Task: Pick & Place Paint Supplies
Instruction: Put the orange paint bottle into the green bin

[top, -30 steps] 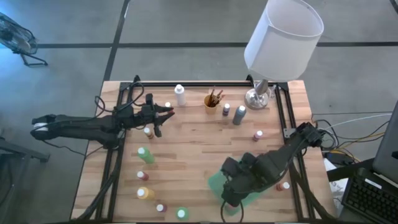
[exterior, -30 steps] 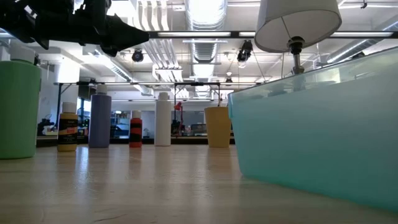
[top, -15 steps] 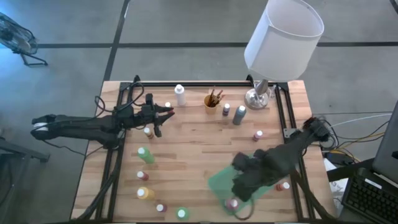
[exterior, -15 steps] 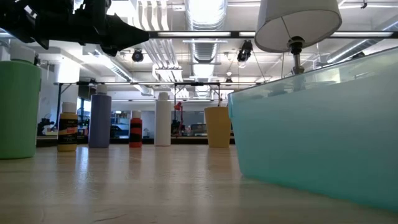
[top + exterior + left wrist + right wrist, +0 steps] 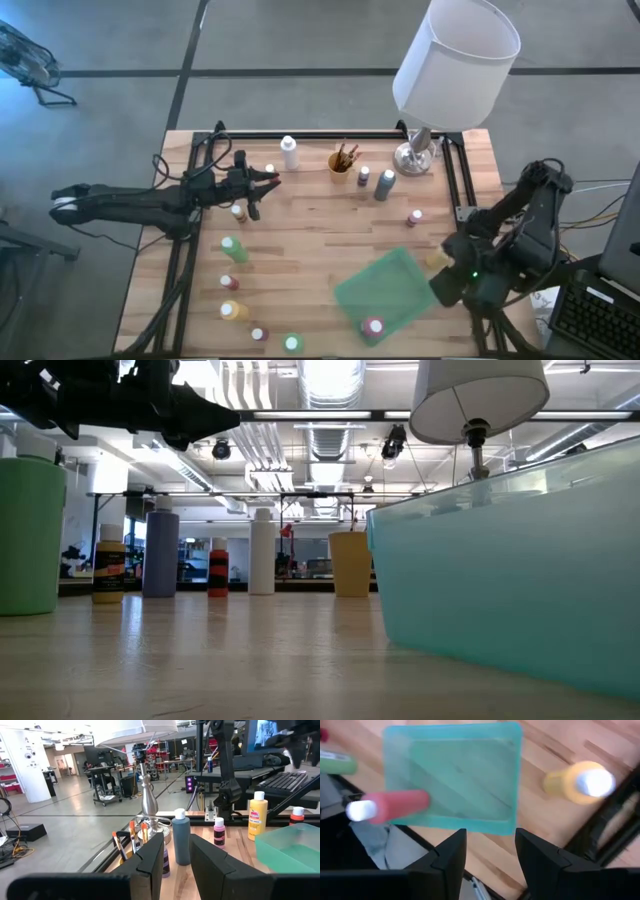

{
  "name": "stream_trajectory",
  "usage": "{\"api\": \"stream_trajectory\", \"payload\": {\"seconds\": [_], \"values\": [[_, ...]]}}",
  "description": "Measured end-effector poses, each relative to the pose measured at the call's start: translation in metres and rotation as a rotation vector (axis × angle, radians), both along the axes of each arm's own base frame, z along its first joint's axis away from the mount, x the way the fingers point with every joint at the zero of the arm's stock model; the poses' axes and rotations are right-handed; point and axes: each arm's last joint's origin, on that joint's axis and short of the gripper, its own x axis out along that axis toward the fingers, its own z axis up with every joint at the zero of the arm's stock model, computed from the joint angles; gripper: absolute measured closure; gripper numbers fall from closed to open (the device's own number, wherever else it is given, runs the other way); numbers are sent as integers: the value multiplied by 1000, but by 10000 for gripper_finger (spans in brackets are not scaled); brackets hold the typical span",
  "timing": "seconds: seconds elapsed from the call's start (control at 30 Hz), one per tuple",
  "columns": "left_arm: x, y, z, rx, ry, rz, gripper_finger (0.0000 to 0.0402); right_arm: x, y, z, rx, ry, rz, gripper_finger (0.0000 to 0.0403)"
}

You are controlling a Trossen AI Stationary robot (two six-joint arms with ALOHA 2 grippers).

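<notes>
Red bottle now lies in the green tray. Right gripper has pulled off to the table's right edge, fingers open, empty. Left gripper unmoved; can't tell re fingers. Next: yellow bottle beside tray.

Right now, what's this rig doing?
Sorting paint supplies into the green bin at the table's front. One red bottle with a white cap stands in the bin's near corner. The right gripper is open and empty, up above the bin's right side near a yellow bottle. The left gripper hangs empty over the back left, facing the brush cup and lamp. Most bottles are unsorted on the table.
</notes>
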Motion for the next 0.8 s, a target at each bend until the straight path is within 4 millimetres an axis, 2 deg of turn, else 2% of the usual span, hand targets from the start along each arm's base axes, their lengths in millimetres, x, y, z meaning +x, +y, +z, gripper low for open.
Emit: {"api": "stream_trajectory", "payload": {"seconds": [0.17, 0.33, 0.57, 0.8], "values": [[0, 0, 0, 0, -1, 0, 305, -15, -8, -11, 80, 134, -27, 224], [0, 0, 0, 0, -1, -1, 305, -17, -9, -19, 110, 208, -66, 217], [0, 0, 0, 0, -1, -1, 305, -14, 6, -32, 58, 247, -50, 215], [0, 0, 0, 0, -1, -1, 305, -20, 20, -42, 33, 276, -81, 231]]}}
